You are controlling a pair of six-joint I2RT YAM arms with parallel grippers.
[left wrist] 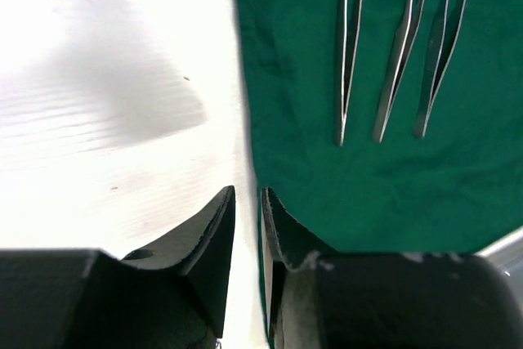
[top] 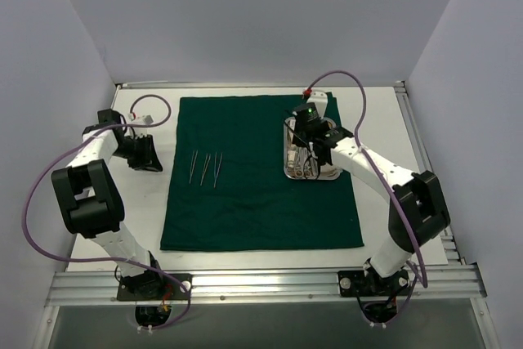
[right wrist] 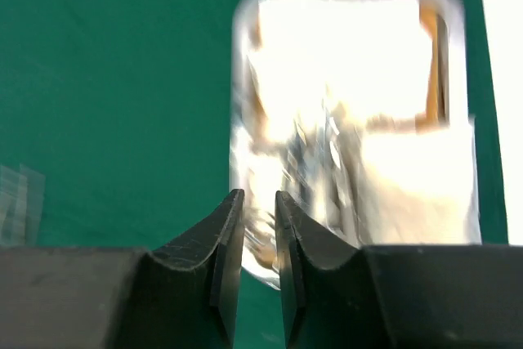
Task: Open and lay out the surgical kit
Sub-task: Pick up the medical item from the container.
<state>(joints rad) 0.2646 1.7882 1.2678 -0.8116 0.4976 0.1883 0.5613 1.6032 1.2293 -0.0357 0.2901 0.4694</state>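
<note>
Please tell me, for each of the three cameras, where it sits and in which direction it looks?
Top: fixed above and behind the bases, looking down on the table; the left arm and right arm show.
Left wrist: looks down past the left gripper at the green cloth edge and three forceps.
Right wrist: looks down past the right gripper at the blurred steel tray.
Shared: top and left wrist both show the forceps; top and right wrist both show the tray.
</note>
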